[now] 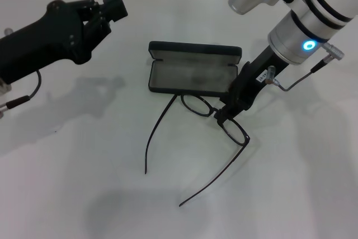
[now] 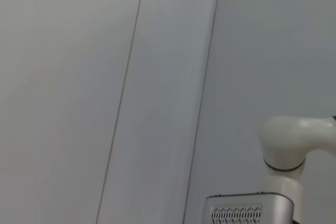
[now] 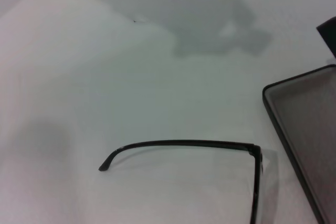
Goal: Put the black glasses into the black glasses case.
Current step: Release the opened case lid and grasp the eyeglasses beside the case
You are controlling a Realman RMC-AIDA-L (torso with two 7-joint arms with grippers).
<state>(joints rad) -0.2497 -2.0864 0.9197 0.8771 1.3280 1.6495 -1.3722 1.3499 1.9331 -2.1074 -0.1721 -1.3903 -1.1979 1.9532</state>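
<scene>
1. Head view. One pair of black glasses (image 1: 197, 104) lay on the white table (image 1: 84, 183), temples unfolded, front just beside the one open black glasses case (image 1: 193, 70). One right gripper (image 1: 222, 117) was down at the frame's bridge; whether it had closed on the frame cannot be told. One left gripper (image 1: 112, 8) hung well apart, fingers drawn together, holding nothing.
2. Risk, judged: the spread temples could catch the case rim; a thin frame could slip or twist out of a pinch at the bridge.
3. Left wrist view. No task item; one white arm segment (image 2: 286, 148).
4. Right wrist view. One temple, one case corner; no fingers shown.
</scene>
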